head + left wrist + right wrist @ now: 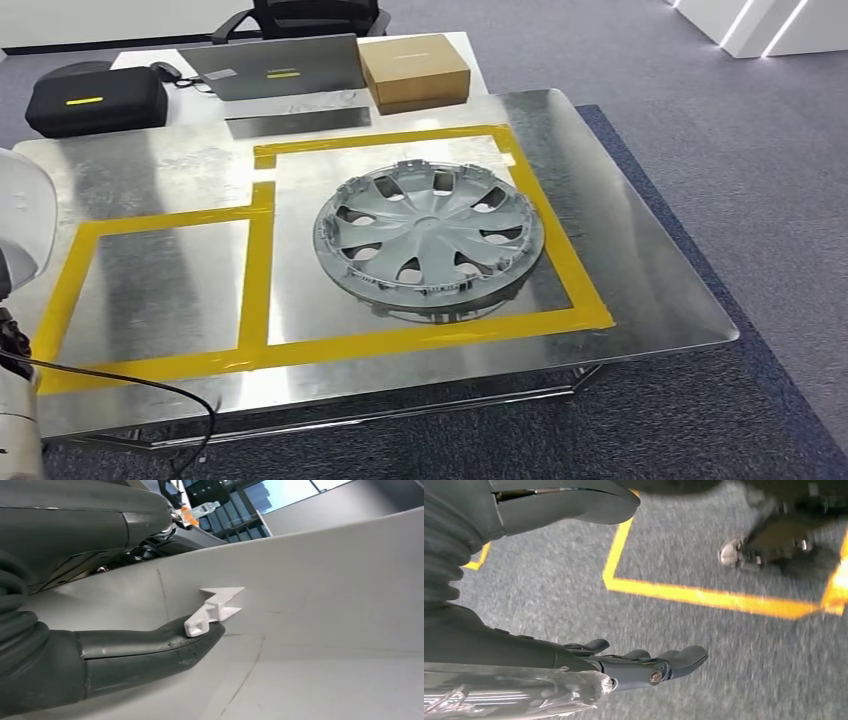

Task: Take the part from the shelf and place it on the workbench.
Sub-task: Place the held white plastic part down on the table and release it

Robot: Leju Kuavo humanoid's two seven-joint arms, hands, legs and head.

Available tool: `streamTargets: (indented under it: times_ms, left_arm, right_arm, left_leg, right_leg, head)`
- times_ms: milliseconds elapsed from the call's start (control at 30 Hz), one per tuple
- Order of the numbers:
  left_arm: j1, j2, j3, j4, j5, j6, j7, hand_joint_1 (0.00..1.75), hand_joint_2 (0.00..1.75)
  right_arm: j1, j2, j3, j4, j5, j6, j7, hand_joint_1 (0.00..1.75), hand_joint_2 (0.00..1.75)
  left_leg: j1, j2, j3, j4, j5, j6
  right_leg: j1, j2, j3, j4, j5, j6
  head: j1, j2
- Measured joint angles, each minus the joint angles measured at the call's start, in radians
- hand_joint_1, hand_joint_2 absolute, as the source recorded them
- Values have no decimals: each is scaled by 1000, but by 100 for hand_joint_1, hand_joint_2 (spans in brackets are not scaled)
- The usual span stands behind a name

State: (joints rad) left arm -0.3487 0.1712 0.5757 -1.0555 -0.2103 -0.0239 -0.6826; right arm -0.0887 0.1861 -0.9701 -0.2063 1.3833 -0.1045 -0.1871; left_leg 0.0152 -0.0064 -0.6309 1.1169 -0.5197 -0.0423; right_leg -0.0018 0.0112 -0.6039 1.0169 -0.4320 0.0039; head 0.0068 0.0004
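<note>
The part [428,237] is still in the left hand; placement is not yet complete. The right hand [644,662] is hanging empty, fingers extended; the left hand [150,652] is holding the large white part.

Beside the workbench [640,300], the robot is showing a white rounded arm shell [25,220] with a black cable [130,385] trailing below it. The left hand [150,652] is wearing a dark ribbed cover and a thick glossy thumb. The right hand [639,662] is showing dark grey-blue fingers, a brass screw and silver casing.

Even bright light, glare on the workbench [640,270], blurred right-wrist floor [724,545].
</note>
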Motion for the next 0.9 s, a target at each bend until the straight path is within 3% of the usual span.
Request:
streamTargets:
  times_ms: [67, 100, 133, 167, 200, 267, 333, 433, 467, 567, 600, 633, 667, 700, 767, 800, 900]
  left_arm:
    - [-2, 0, -1, 10, 1, -1, -4, 175, 175]
    - [-1, -1, -2, 16, 1, -2, -5, 175, 175]
    - [-2, -1, -3, 20, 1, -2, -6, 175, 175]
    - [-4, -1, -4, 24, 1, -2, -7, 175, 175]
    - [-7, -1, -4, 28, 1, -2, -8, 175, 175]
    - [-16, -2, -5, 36, 2, -4, -10, 175, 175]
    - [-22, -3, -5, 44, 3, -5, -12, 175, 175]
    - [-30, -3, -6, 54, 5, -6, -13, 175, 175]
    - [-34, -3, -6, 58, 5, -7, -13, 175, 175]
    - [-39, -4, -6, 68, 4, -9, -14, 175, 175]
    - [-40, -4, -6, 71, 3, -10, -14, 175, 175]
    - [-41, -3, -6, 75, 2, -11, -14, 175, 175]
    - [-42, -3, -7, 78, 1, -12, -14, 175, 175]
    - [-44, -3, -7, 81, -1, -12, -14, 175, 175]
    - [-50, -1, -9, 85, -6, -13, -14, 175, 175]
    - [-53, 1, -11, 87, -8, -13, -14, 175, 175]
    - [-59, 5, -14, 92, -11, -13, -14, 175, 175]
  right_arm:
    - [0, -1, 0, 0, 0, 1, 0, 0, 175]
    - [1, -1, 0, 0, 0, 1, 0, 0, 175]
    - [1, -1, 0, 0, 0, 2, -1, 0, 175]
    - [1, -1, 0, 0, 0, 3, -1, 0, 175]
    - [1, -1, 0, 0, 0, 4, -2, 0, 175]
    - [0, -3, 0, 0, 0, 5, -2, 0, 175]
    - [0, -6, 0, 0, 0, 5, -2, 0, 175]
    - [2, -9, 0, 0, 0, 5, -2, 0, 175]
    - [2, -10, 0, 0, 0, 5, -2, 0, 175]
    - [2, -11, 0, 0, 0, 7, -2, 0, 175]
    - [2, -11, 0, 0, 0, 8, -2, 0, 175]
    - [3, -11, 0, 0, 0, 8, -2, 0, 175]
    - [3, -12, 0, 0, 0, 9, -1, 0, 175]
    - [3, -12, 0, 0, 0, 9, -1, 0, 175]
    - [1, -12, 0, 0, 0, 10, 0, 0, 175]
    - [0, -12, 0, 0, 0, 11, 1, 0, 175]
    - [1, -12, 0, 0, 0, 11, 3, 0, 175]
  left_leg:
    - [1, 0, -61, 125, -50, -4]
    - [1, 0, -77, 153, -51, -5]
    - [2, 0, -75, 145, -32, -6]
    - [3, 0, -55, 100, 1, -6]
    - [5, 1, -25, 36, 38, -7]
    - [5, 0, 27, -76, 78, -5]
    - [2, -3, 38, -107, 77, 6]
    - [4, -3, 36, -107, 81, 28]
    - [5, -2, 36, -107, 83, 34]
    - [4, -1, 36, -108, 82, 42]
    - [3, -1, 37, -108, 82, 43]
    - [3, -1, 37, -108, 81, 43]
    - [3, -1, 38, -107, 81, 42]
    - [3, -2, 40, -107, 80, 41]
    - [0, -3, 41, -106, 78, 34]
    - [-2, -3, 40, -105, 79, 29]
    - [-1, -3, 40, -109, 80, 12]
  right_leg:
    - [0, 0, 0, 0, 0, -2]
    - [0, 0, 0, 0, -1, -2]
    - [0, 0, 0, 1, -1, -2]
    - [-1, 0, 0, 1, -1, -1]
    - [-2, 0, 1, 2, -1, 2]
    - [2, 1, -4, 9, -4, 11]
    - [5, 1, -9, 12, -4, 21]
    - [2, 0, -20, 29, -17, 36]
    - [1, -1, -36, 61, -37, 41]
    - [0, -3, -127, 252, -123, 49]
    - [0, -3, -147, 294, -133, 49]
    - [0, -3, -148, 294, -123, 48]
    - [0, -3, -128, 254, -96, 45]
    - [0, -3, -93, 186, -61, 42]
    - [1, -2, -26, 59, -19, 36]
    - [2, -2, -8, 28, -13, 33]
    - [2, 0, -3, 16, -12, 19]
  head:
    - [-1, 0]
    - [-1, 0]
    - [-1, 0]
    - [-1, 0]
    - [-1, 0]
    - [-1, 0]
    - [-1, 0]
    - [2, 0]
    - [4, 0]
    - [7, 0]
    - [7, 0]
    - [8, 0]
    - [8, 0]
    - [8, 0]
    - [7, 0]
    - [6, 0]
    - [6, 0]
